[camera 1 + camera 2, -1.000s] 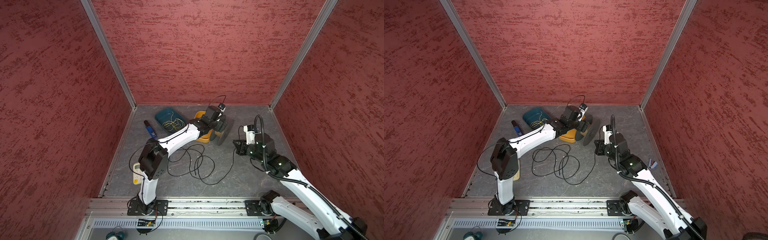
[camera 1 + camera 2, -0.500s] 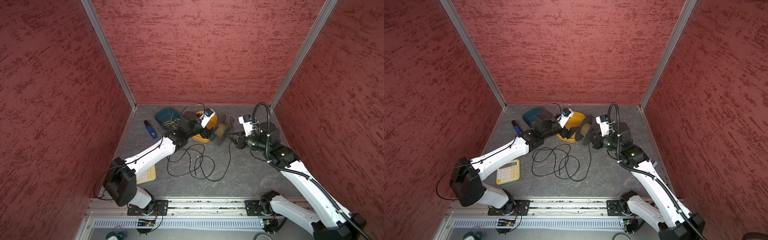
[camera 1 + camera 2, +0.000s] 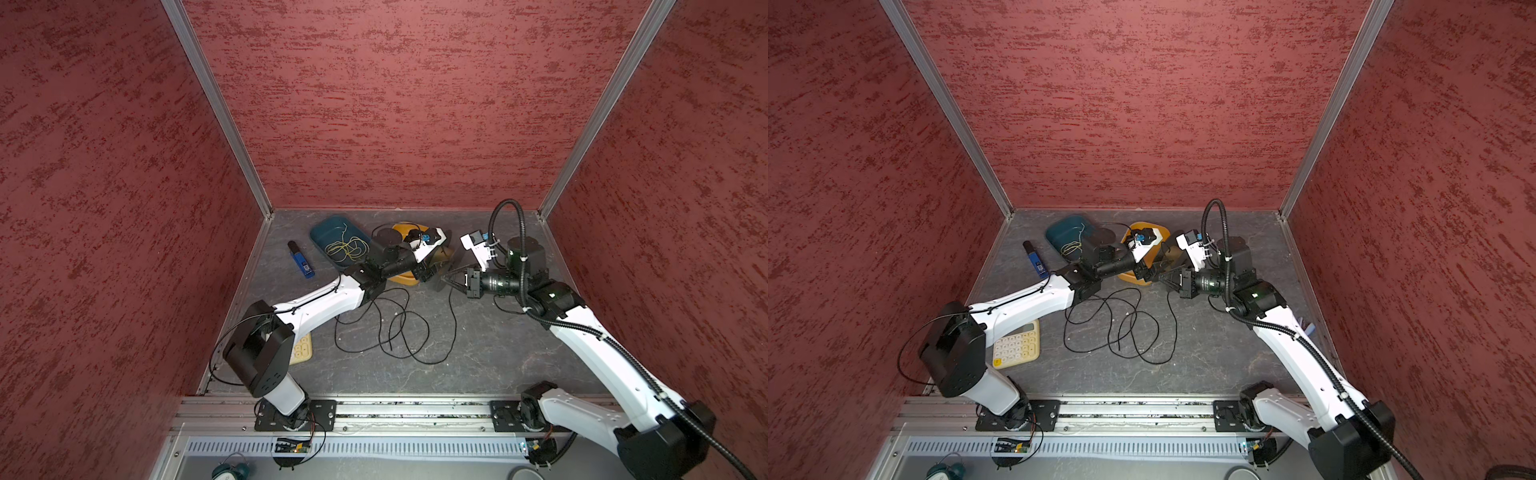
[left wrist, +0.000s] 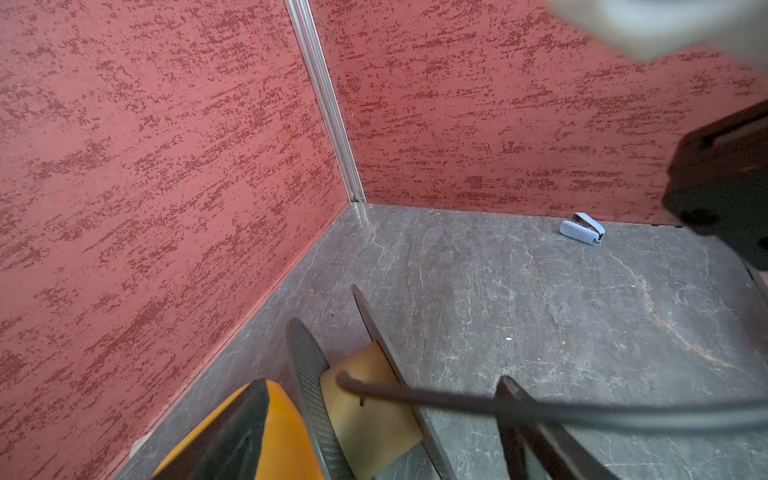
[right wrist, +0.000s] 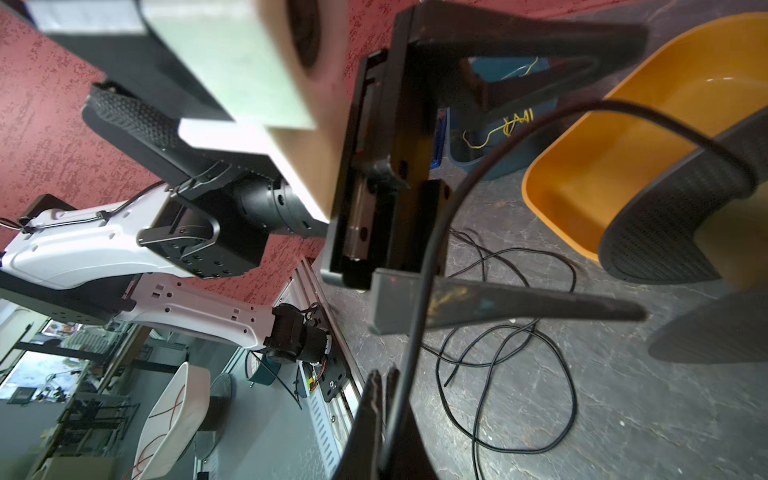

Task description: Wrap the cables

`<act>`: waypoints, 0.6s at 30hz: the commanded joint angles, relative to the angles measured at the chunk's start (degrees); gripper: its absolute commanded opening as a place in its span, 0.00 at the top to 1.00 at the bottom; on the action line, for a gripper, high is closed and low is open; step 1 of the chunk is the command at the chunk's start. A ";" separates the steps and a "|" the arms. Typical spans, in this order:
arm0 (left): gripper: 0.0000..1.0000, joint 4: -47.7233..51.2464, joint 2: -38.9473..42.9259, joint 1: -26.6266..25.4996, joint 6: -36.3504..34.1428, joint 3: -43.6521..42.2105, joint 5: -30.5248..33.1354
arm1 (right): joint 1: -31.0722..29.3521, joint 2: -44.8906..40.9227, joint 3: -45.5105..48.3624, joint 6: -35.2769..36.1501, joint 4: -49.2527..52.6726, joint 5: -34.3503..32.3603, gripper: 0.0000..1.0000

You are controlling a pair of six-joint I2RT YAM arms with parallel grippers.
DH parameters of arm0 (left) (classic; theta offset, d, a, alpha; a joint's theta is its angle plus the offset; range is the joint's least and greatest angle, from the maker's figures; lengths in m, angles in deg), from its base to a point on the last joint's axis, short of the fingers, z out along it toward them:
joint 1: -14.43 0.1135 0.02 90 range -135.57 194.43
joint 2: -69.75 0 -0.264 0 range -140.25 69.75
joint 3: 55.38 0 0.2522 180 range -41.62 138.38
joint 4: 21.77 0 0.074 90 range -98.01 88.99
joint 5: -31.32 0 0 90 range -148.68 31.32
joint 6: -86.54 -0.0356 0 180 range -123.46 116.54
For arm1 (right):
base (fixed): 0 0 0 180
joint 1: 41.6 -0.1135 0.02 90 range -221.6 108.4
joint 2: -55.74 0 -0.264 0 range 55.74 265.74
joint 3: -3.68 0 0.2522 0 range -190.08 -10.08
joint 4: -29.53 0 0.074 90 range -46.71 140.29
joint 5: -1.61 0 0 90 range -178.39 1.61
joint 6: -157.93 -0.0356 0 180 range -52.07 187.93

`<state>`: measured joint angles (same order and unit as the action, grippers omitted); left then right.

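In both top views the cable (image 3: 455, 322) (image 3: 1176, 328), a thin, round, matte black cord, lay mostly in loose, overlapping loops on the grey, veined, stone-look floor (image 3: 478, 365), on the robot's side of the orange tray (image 5: 573, 195). 1 strand climbed from those loops to the right gripper (image 5: 384, 376), whose slim black fingers were pressed together on it. From there it arched on to the spool (image 4: 374, 432) standing just beside the orange tray, and its end met the core. The spool had 2 thin black discs with a fine perforated texture, joined by a tan, cardboard-like core. The left gripper (image 5: 640, 174) sat by the orange tray with its 2 long, tapering fingers spread wide and gripping nothing. The cable crossed in front of 1 finger; whether it touched could not be told. The orange tray was smooth, glossy plastic with rounded corners. Just beside it, on the side away from the spool, lay a teal tray (image 3: 322, 232) of a similar rounded shape, holding a tangle of thin yellow-green wire (image 3: 347, 249). Beyond that lay a blue stick-shaped item (image 3: 300, 259) with a black cap. A pale yellow calculator (image 3: 1016, 345) with rounded keys lay well apart from the orange tray, toward the left arm's base.
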<state>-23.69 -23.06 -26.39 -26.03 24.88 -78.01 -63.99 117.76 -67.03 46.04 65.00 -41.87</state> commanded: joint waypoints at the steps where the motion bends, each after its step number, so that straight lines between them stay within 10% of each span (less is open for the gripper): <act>1: 0.18 -3.66 -1.63 0.04 -2.21 2.38 -1.12 | 0.31 0.24 -2.14 0.17 -1.78 2.12 1.00; 6: 0.36 -5.75 -2.46 0.09 -1.83 2.75 -1.24 | 0.33 0.82 -2.29 0.27 -1.59 1.71 1.00; 11: 0.81 -5.40 -1.41 -0.12 -1.34 2.06 -0.72 | 0.50 0.00 -1.79 0.38 -1.48 -2.01 1.00; 18: 1.00 9.45 0.01 -0.73 4.11 6.46 4.50 | 0.57 -4.02 -1.05 -0.10 0.78 -19.09 0.64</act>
<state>-22.71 -24.64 -26.70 -25.41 27.53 -76.37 -63.66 116.71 -67.03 45.60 65.83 -51.57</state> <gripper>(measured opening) 0.065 0.337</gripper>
